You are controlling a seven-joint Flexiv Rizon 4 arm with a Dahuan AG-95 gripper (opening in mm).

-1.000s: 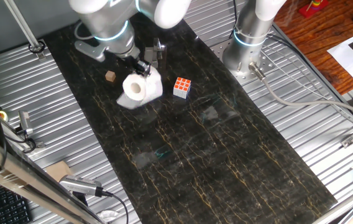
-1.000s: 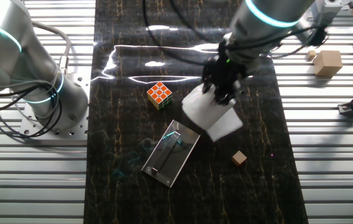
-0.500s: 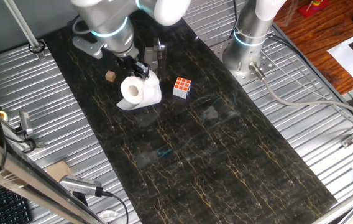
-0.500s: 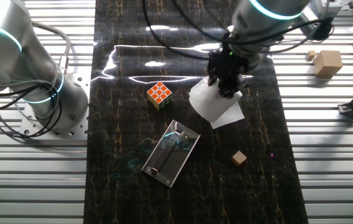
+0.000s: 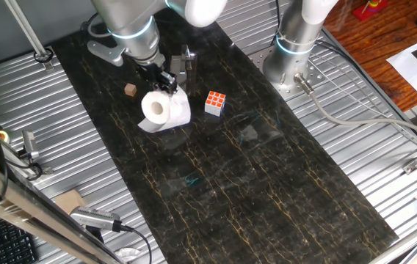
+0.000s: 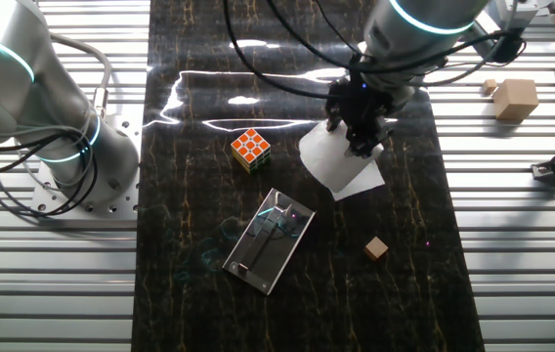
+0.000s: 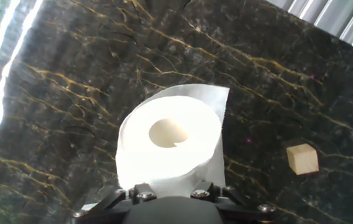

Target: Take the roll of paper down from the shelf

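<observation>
The roll of paper point(image 5: 158, 108) is white, with its hollow core facing up and outward, and it is held above the dark mat with its loose tail point(image 6: 361, 183) hanging beside it. My gripper point(image 5: 165, 81) is at the roll's back edge and shut on it. It also shows in the other fixed view point(image 6: 362, 135). In the hand view the roll point(image 7: 170, 140) fills the middle and hides my fingertips. The shelf point(image 6: 516, 98), a pale wooden box, stands off the mat on the ribbed metal, far from the roll; no hole shows on it.
A colourful puzzle cube point(image 5: 215, 103) stands right of the roll. A tiny brown wooden cube point(image 5: 130, 89) lies left of it and also shows in the hand view point(image 7: 303, 158). A shiny flat plate point(image 6: 269, 241) lies on the mat. A second arm's base point(image 5: 294, 44) stands at the mat's edge.
My gripper has carried the roll slightly up and a little way across the mat.
</observation>
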